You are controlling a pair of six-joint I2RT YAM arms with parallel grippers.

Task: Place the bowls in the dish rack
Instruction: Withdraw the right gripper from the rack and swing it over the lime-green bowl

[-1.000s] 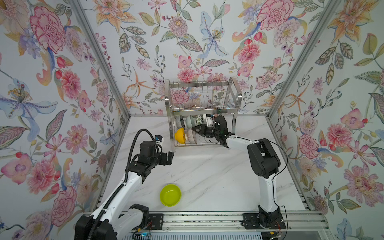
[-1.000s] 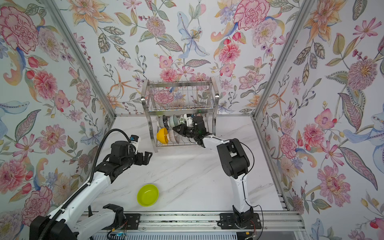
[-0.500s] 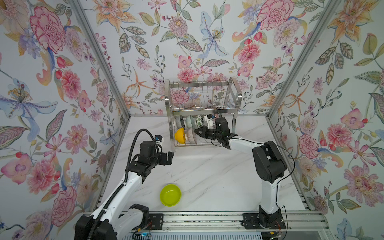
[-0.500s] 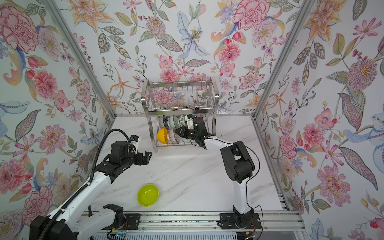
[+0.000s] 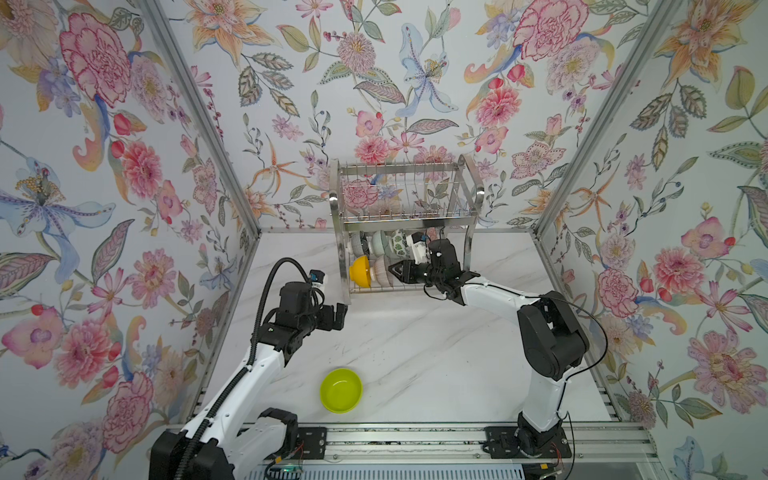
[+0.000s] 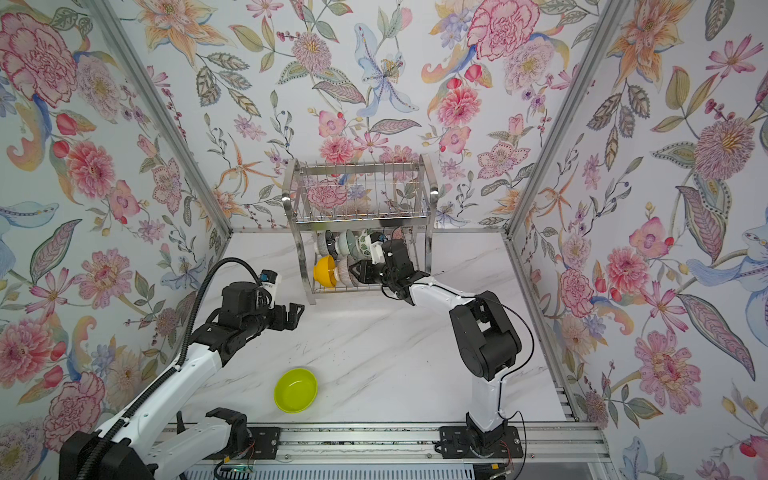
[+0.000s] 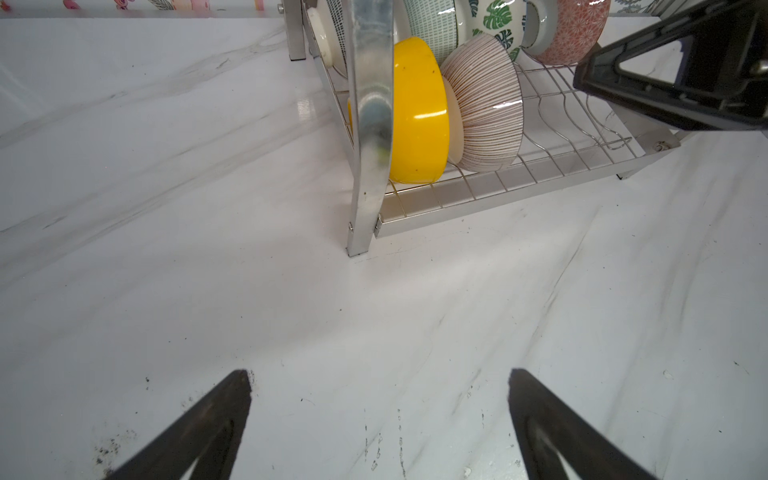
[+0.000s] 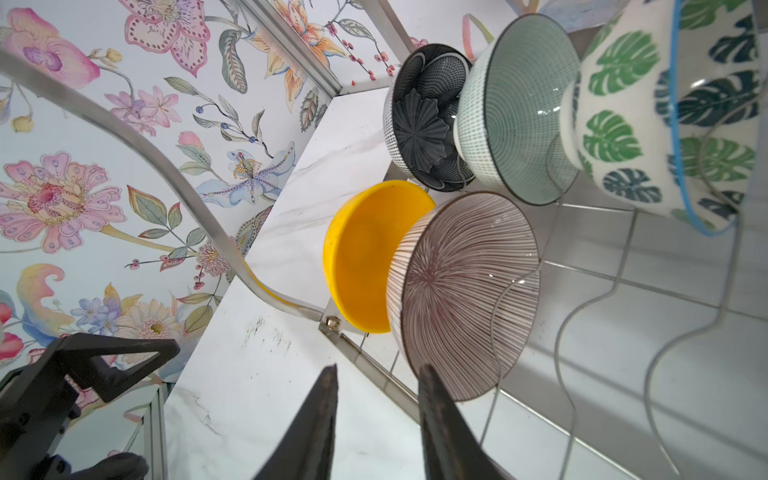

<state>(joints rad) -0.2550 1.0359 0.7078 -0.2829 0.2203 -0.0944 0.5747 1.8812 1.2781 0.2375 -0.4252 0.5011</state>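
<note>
Right wrist view is showing my right gripper (image 8: pixel 376 372) with its two black fingers parted by a clear gap, nothing pinched between them. Just past one fingertip, the pinkish-brown ribbed ceramic bowl (image 8: pixel 461 291) is standing on edge in the lower tier of the shiny two-tier stainless-steel wire dish rack (image 8: pixel 331 321), with its hollow facing me. I cannot tell whether that finger is touching its rim. The glossy orange-yellow round bowl (image 8: pixel 361 257) is leaning right behind the ribbed one, at the rack's end post. In the row farther back, the dark navy flower-patterned bowl (image 8: pixel 428 124), the pale mint bowl (image 8: pixel 519 108) and the white bowl printed with green leaves (image 8: pixel 623 124) are standing side by side on edge. In the left wrist view, a bowl with a pinkish-red patterned outside (image 7: pixel 569 33) is sitting next in that back row.

In both top views, I am reaching my right arm in from the rack's open front. My left gripper (image 5: pixel 338 311) is hovering over the white marble-look tabletop (image 5: pixel 415 345) near the rack's front corner post, with its fingers spread wide and empty. The lime green plastic bowl (image 5: pixel 340 390) is lying upright on the tabletop near the front rail, well apart from both grippers and from the rack.
</note>
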